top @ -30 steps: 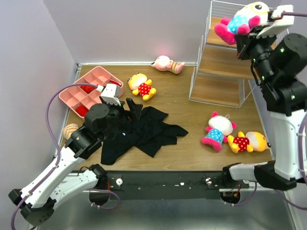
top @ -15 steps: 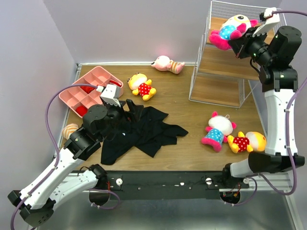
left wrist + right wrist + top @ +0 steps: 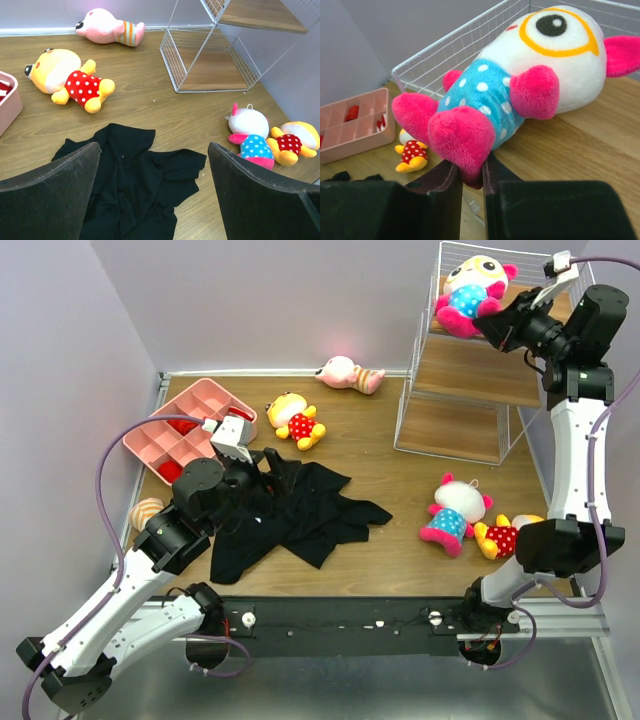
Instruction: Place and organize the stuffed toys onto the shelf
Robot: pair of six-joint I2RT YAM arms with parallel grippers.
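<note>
Stuffed toys point(image 3: 75, 82): one of six is on the shelf, five are not.

Nearest you, at the right of the tabletop point(image 3: 400, 480), a blue-dotted doll point(image 3: 450, 512) and a yellow doll point(image 3: 505, 537) lie touching. The yellow one is partly hidden behind the right arm.

Your left gripper point(image 3: 154, 165) hangs over the black garment point(image 3: 300, 510), jaws wide apart, holding nothing. Beside that arm's elbow a striped scrap point(image 3: 147, 510) shows. It is probably the sixth doll, but it is mostly hidden.

Further back sit the pink tray point(image 3: 205, 390) at left, a second yellow doll point(image 3: 295, 420) near it, and a pale pink striped doll point(image 3: 350, 373) against the far wall.

At far right stands the shelf point(image 3: 460, 425). Its two lower boards carry no toy. On the top board lies the second blue-dotted doll point(image 3: 520, 85), body resting on the wood. Your right gripper point(image 3: 470, 172) is closed narrowly on one pink foot.

Judgement: this doll only needs releasing. After that, five pickups remain, then tidying the rows.
</note>
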